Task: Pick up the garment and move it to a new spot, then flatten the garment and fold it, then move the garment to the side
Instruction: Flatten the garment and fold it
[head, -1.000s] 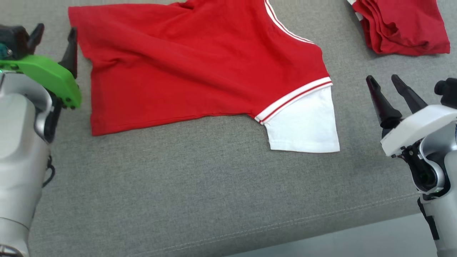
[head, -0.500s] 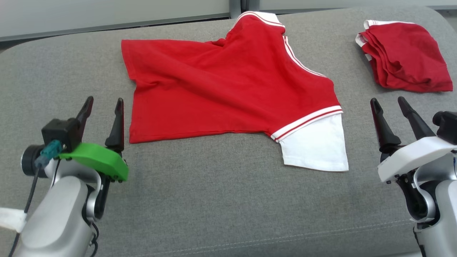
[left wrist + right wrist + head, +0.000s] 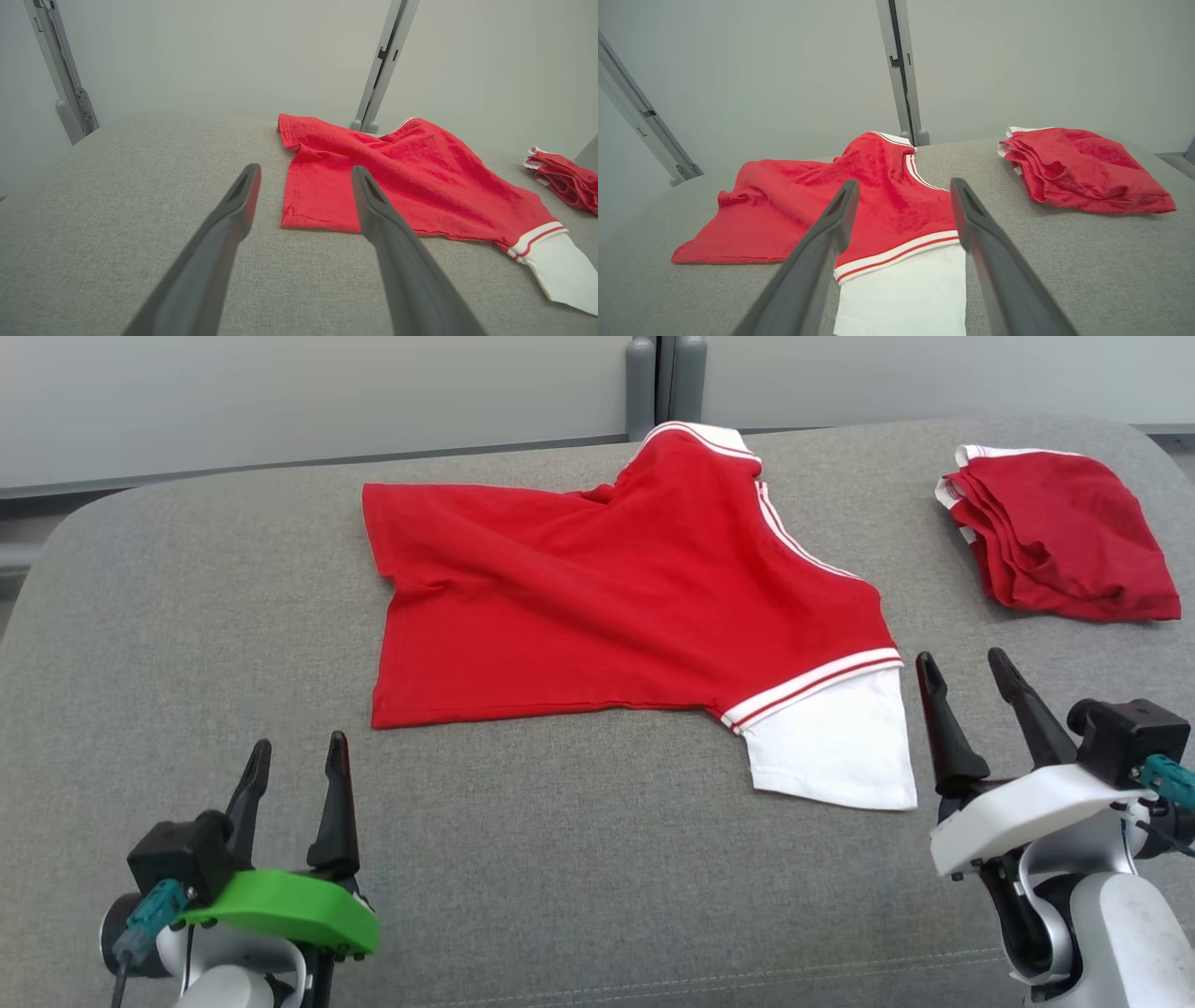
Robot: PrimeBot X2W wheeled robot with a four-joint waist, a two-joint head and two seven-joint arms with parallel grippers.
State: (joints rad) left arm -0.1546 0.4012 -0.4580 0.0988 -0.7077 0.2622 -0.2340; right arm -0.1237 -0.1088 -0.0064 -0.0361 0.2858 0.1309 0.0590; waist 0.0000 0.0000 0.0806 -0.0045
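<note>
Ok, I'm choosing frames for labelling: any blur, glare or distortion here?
Head view: sharp, even light, no glare, faint shadow beneath the red shirt. Left wrist view: wide-angle, wall rail leans, left gripper's fingers soft-edged. Right wrist view: same lean, folded pile crisp.

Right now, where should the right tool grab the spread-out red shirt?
Probably the white sleeve of the red shirt, at its outer hem, coming from the robot's right, where the open right tool sits: that edge lies flat and free.
</note>
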